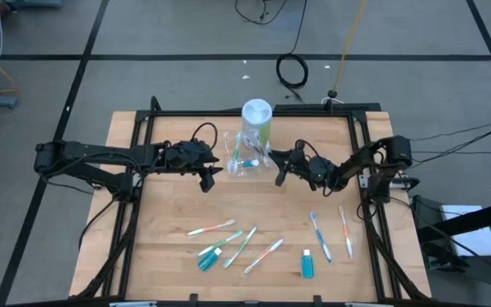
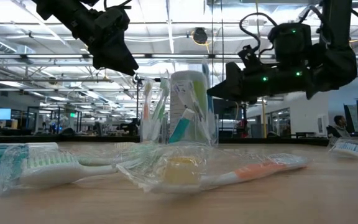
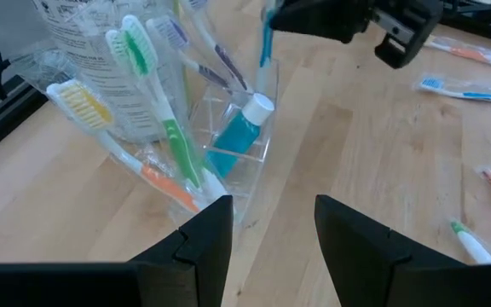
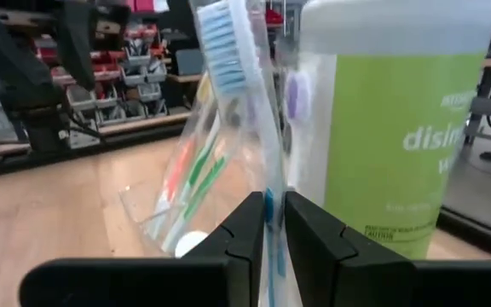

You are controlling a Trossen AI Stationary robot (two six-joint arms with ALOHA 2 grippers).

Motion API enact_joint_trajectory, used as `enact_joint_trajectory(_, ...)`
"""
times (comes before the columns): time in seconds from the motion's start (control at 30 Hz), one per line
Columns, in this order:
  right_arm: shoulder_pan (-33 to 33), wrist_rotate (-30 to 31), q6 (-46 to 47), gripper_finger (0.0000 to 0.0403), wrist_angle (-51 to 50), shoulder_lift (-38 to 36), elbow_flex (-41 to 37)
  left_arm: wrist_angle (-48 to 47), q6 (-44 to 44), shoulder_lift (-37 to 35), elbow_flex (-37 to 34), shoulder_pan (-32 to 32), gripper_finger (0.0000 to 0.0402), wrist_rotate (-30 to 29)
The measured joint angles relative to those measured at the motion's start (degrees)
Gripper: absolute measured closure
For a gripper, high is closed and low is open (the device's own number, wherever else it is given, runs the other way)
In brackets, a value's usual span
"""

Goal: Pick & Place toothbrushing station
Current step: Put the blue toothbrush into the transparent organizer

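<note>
A clear plastic holder (image 1: 244, 160) stands on the table at far centre, in front of a green-labelled canister (image 1: 257, 119). It holds several wrapped toothbrushes (image 3: 156, 111) and a blue tube (image 3: 237, 136). My right gripper (image 1: 280, 174) is just right of the holder, shut on a wrapped toothbrush with blue bristles (image 4: 225, 47). My left gripper (image 1: 209, 177) hovers open and empty just left of the holder, which shows in front of its fingers in the left wrist view (image 3: 273, 226). Loose toothbrushes (image 1: 239, 246) and blue tubes (image 1: 307, 263) lie flat on the near part of the table. My right gripper pinches the wrapped toothbrush's handle (image 4: 268, 209) between its two fingers. The fingers come roughly level from the table's right side and lie across the handle. The brush stands upright, head above the fingers, lower end (image 3: 264, 51) over the clear holder; whether it touches the holder I cannot tell.
Two wrapped toothbrushes (image 1: 318, 234) (image 1: 345, 230) lie near right. A second blue tube (image 1: 209, 254) and more brushes (image 1: 211, 228) lie near centre-left. A black frame (image 1: 143, 115) borders the table. Bare wood lies between the holder and the loose items.
</note>
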Motion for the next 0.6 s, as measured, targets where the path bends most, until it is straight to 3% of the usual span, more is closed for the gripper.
enact_joint_trajectory(0.33,-0.6,-0.1,8.3,0.0358,-6.3,0.0,0.0,0.1,-5.4,0.0,0.0,-1.6,0.0229,0.2)
enact_joint_trajectory(0.6,-0.5,-0.1,8.1,0.0346,-9.0,0.0,0.0,-0.2,-8.5,0.0,0.0,-6.7,0.0229,0.2)
